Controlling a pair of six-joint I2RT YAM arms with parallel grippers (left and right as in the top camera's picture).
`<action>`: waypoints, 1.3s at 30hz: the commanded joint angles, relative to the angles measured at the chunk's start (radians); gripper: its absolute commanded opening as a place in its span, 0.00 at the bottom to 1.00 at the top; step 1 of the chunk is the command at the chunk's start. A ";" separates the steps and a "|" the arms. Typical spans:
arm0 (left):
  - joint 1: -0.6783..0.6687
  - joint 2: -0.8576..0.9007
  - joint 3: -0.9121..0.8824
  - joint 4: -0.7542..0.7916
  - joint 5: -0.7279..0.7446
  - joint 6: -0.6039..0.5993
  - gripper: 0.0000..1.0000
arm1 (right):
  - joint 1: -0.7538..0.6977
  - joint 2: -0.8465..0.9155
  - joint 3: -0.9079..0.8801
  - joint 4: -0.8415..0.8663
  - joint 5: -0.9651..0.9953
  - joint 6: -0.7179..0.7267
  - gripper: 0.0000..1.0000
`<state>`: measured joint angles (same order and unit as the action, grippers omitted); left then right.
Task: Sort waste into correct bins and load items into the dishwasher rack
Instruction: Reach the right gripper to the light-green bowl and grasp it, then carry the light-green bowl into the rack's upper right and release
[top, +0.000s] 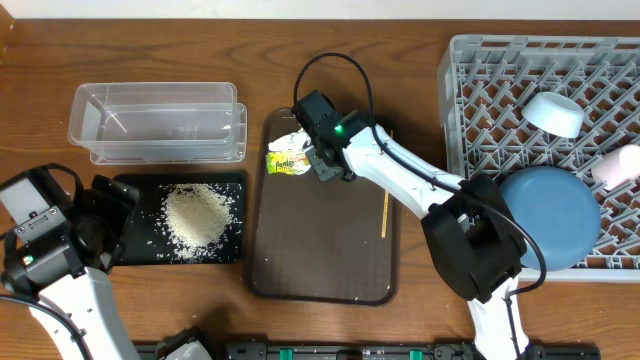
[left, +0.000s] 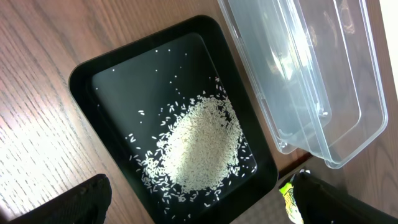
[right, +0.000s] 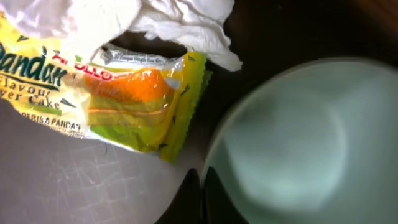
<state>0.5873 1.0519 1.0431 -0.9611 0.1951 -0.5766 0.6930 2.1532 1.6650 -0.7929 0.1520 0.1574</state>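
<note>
Wood-grain table (top: 40, 90), seen from overhead. The grey rack (top: 480, 90) fills the right side and runs off the frame. In it stand the blue plate (top: 555, 210), its lower left hidden behind the right arm's elbow, an upturned pale bowl (top: 555, 112), and the pink cup (top: 618, 165), which is cut by the edge. On the left, the clear tub (top: 150, 120) lies just behind the black tray (top: 225, 190), which holds the rice (top: 200, 218). In the middle lies the brown serving tray (top: 320, 260), with a thin stick (top: 384, 215) on it. The wrapper (top: 286, 160) sits at its far left corner. The right claw (top: 325, 162) is down just beside the wrapper, with its tips hidden under its own body. The left claw (top: 112, 200) hangs at the black tray's left edge, and its jaws are hard to make out here.

From the left wrist, that claw's two dark fingers show only at the bottom corners. They are wide apart and released, with nothing but tray and rice between them. The tub is cut off at the top. A yellow-green scrap of wrapper peeps beside one finger.

From the right wrist, the wrapper is sharp at upper left. The mint bowl (right: 292, 143) is a large blur, cut off at the right and bottom. The right claw is clenched, and its dark fingers (right: 189, 202) meet at the bottom edge against the bowl's rim. I cannot tell whether they pinch it.
</note>
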 joint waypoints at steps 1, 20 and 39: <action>0.003 0.000 0.019 0.002 -0.013 -0.002 0.96 | -0.004 -0.013 0.060 -0.014 -0.053 0.021 0.01; 0.003 0.000 0.019 0.001 -0.013 -0.002 0.95 | -0.550 -0.380 0.325 -0.193 -0.379 0.017 0.01; 0.003 0.000 0.019 0.001 -0.013 -0.002 0.95 | -1.291 -0.025 0.283 0.246 -1.453 0.010 0.01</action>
<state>0.5873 1.0519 1.0431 -0.9611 0.1951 -0.5766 -0.5716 2.0716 1.9507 -0.5995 -1.0508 0.1490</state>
